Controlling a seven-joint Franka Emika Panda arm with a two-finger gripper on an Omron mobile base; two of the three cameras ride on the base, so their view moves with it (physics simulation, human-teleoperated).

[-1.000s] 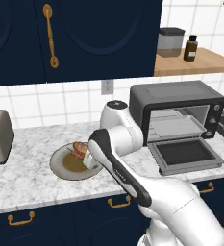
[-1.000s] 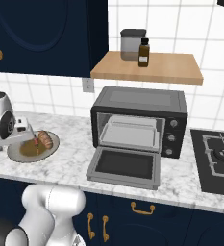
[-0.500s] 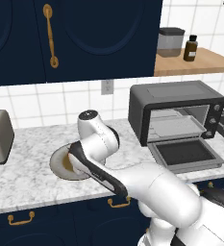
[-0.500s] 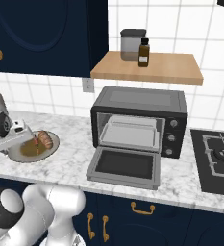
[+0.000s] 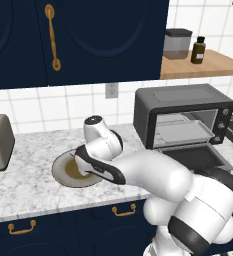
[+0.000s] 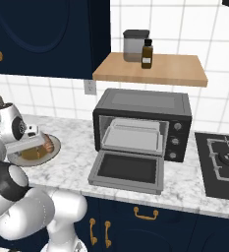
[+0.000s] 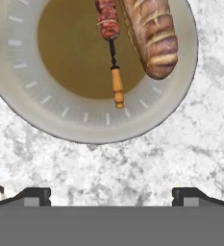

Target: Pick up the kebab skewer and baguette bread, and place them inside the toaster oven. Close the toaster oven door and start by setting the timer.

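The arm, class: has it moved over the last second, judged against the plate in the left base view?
Yes. The arm has swung down and left over the plate, hiding more of it; the toaster oven stays put.

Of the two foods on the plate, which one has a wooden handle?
The kebab skewer: a thin rod with reddish meat chunks ending in an orange-tan wooden handle. The baguette bread beside it is a thick golden-brown loaf without one.

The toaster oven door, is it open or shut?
Open. The toaster oven door lies dropped flat on the counter, and the toaster oven shows its rack inside.
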